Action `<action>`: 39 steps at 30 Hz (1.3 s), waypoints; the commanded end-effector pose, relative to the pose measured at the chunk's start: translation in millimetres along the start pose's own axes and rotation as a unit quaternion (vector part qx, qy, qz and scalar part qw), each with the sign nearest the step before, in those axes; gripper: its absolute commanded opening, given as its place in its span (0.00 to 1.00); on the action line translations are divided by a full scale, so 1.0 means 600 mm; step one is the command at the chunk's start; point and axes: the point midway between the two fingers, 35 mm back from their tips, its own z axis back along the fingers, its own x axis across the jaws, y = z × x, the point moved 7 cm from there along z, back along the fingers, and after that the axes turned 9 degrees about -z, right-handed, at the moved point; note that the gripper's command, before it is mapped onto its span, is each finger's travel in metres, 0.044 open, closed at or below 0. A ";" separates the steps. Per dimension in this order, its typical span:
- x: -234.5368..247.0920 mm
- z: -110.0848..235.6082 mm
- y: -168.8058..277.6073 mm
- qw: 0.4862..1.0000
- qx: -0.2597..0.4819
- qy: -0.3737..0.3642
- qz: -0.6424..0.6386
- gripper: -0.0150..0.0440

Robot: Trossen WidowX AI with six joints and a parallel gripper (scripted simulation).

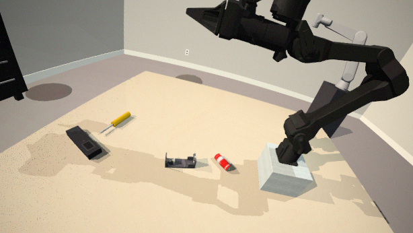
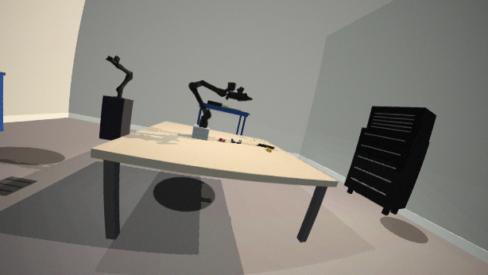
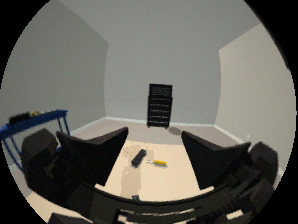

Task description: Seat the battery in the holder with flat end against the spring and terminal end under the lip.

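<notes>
We see our tool (image 1: 193, 13) spread wide and holding nothing, raised high above the surface (image 1: 188, 101) with open air all around it. Far below, the red battery (image 1: 222, 161) lies on its side just beside the dark holder (image 1: 180, 162), apart from it, both well in from every edge. Our arm's pale base block (image 1: 269, 175) stands on the battery's other side. Farther out lie a yellow-handled screwdriver (image 1: 120, 119) and a black box (image 1: 83, 142), nearer the surface's far margin.
</notes>
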 end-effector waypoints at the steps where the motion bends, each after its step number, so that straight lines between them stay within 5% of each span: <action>1: -0.001 -0.002 0.007 1.000 0.010 0.002 -0.005 0.89; 6: -0.023 -0.024 0.135 0.974 0.198 0.055 -0.099 0.67; 14: -0.050 0.014 0.295 0.861 0.427 0.184 -0.209 0.67; 21: -0.067 0.108 0.401 0.680 0.590 0.350 -0.260 0.67; 23: -0.069 0.127 0.412 0.643 0.611 0.380 -0.262 0.67; 39: -0.070 0.127 0.422 0.642 0.611 0.381 -0.262 0.67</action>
